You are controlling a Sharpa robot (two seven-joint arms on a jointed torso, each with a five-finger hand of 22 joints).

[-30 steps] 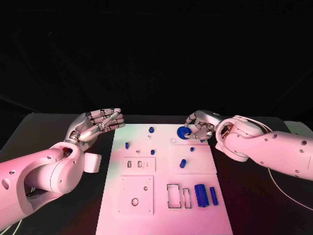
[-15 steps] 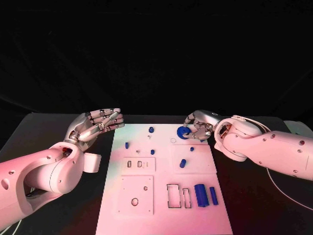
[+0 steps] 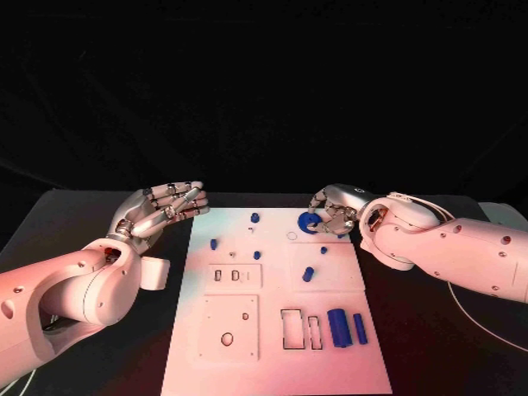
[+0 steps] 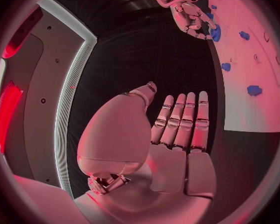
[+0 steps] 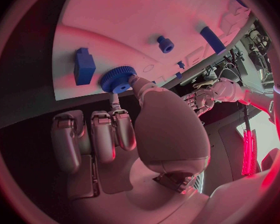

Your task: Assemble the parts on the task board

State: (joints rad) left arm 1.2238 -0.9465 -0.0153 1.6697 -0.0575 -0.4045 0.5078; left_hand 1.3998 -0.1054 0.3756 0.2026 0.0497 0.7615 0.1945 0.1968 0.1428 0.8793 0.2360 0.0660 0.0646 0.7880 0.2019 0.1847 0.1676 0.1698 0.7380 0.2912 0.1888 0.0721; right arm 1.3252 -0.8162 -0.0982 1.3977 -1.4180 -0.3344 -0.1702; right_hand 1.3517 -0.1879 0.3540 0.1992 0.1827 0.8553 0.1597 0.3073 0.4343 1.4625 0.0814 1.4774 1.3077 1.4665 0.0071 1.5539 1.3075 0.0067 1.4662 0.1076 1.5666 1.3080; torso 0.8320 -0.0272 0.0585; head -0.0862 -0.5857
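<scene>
Right hand: our right hand (image 3: 339,214) pinches the blue gear (image 3: 309,222) between thumb and a finger at the far right part of the task board (image 3: 276,363); we judge the fingertip hold leaves the toothed disc free to be lowered and turned at its seat.
Gear: it sits at the fingertips, just over or on the board; we cannot tell which.
Left hand: our left hand (image 3: 163,210) hovers beside the board's far left corner, fingers straight and side by side, holding nothing, likely kept out of the way.
Other parts: small blue pegs (image 3: 255,219) stand across the far half; blue bars (image 3: 339,327) lie near the slots at the near right.
Surface: a white board on the black table (image 3: 86,223).
Room: dark behind the table.
</scene>
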